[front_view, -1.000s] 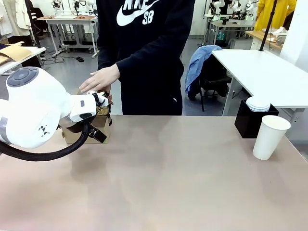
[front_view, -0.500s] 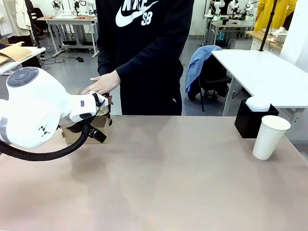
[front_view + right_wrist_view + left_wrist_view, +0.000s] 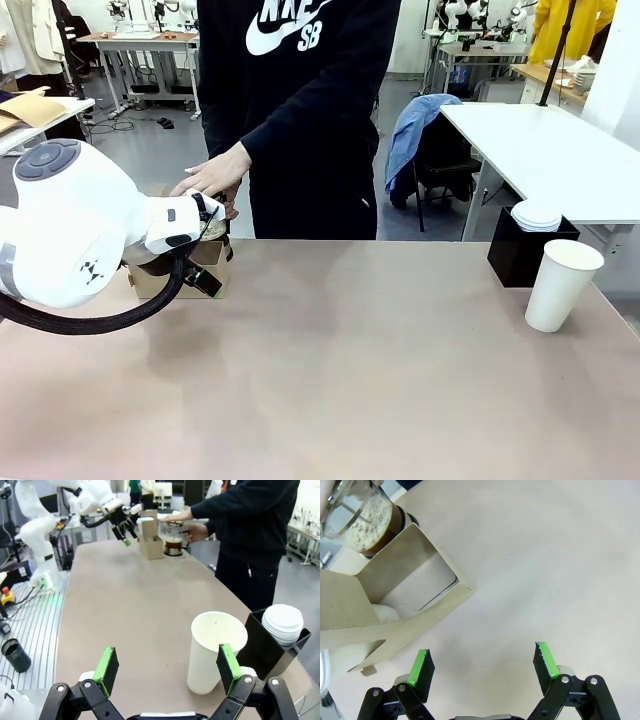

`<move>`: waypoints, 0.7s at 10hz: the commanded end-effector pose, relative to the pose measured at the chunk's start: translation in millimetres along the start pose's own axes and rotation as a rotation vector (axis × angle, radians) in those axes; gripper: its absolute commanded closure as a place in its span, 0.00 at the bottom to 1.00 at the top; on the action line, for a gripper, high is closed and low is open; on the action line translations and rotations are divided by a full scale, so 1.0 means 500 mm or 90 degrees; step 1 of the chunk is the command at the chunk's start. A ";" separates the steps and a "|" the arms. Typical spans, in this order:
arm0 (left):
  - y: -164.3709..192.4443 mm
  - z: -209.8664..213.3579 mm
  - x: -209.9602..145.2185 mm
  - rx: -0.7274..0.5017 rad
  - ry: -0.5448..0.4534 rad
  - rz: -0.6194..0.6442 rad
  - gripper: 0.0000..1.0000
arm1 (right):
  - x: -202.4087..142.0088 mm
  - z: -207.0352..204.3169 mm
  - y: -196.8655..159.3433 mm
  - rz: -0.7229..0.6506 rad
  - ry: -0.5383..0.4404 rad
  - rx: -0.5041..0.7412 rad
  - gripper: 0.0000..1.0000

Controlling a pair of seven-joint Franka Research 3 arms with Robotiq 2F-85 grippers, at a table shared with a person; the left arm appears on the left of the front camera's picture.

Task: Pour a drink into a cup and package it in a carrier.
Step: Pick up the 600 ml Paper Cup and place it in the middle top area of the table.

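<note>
The right gripper (image 3: pixel 167 667), jaws wide and holding nothing, has the cup (image 3: pixel 217 650) near at one o'clock. The cup is upright, its long axis vertical, and empty, and this arm is the nearer to it. The left gripper (image 3: pixel 482 662), likewise released, hovers over the table (image 3: pixel 545 555) with the carrier (image 3: pixel 395 550) at ten o'clock, its near pocket bare. Just beyond stands the press pot (image 3: pixel 350 510) holding the drink (image 3: pixel 395 522), a person's hand (image 3: pixel 210 172) on it.

Cup (image 3: pixel 563 284): plain white. Carrier (image 3: pixel 350 605): brown cardboard. Drink (image 3: pixel 395 520): dark brown under pale speckled foam. Tabletop (image 3: pixel 380 380): pinkish beige. Box (image 3: pixel 520 258), far right: black, holding white lids (image 3: pixel 537 214). Fingers (image 3: pixel 422 667): black, green pads. Arm (image 3: pixel 70 230): white. Person's sweatshirt (image 3: pixel 300 130): black, white printed lettering
</note>
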State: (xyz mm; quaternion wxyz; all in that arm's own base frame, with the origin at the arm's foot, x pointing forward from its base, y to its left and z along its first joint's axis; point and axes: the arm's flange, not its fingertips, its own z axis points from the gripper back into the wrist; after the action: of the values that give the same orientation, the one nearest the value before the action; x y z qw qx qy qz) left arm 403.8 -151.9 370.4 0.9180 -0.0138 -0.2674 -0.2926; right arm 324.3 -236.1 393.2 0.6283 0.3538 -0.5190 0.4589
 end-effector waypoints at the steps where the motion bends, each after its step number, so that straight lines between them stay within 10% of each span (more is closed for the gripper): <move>1: 0.001 0.000 -0.001 0.000 0.000 0.000 0.00 | -0.033 -0.015 -0.007 0.018 -0.026 -0.025 0.00; 7: 0.001 0.000 -0.001 0.000 0.000 0.000 0.00 | -0.205 -0.117 -0.070 0.042 -0.128 -0.032 0.00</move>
State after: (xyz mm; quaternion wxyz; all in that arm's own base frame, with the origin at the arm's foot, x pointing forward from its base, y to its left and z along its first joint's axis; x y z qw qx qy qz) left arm 403.8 -151.9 370.3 0.9180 -0.0138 -0.2673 -0.2926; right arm 368.5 -208.3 305.4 0.5819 0.3735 -0.5839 0.4254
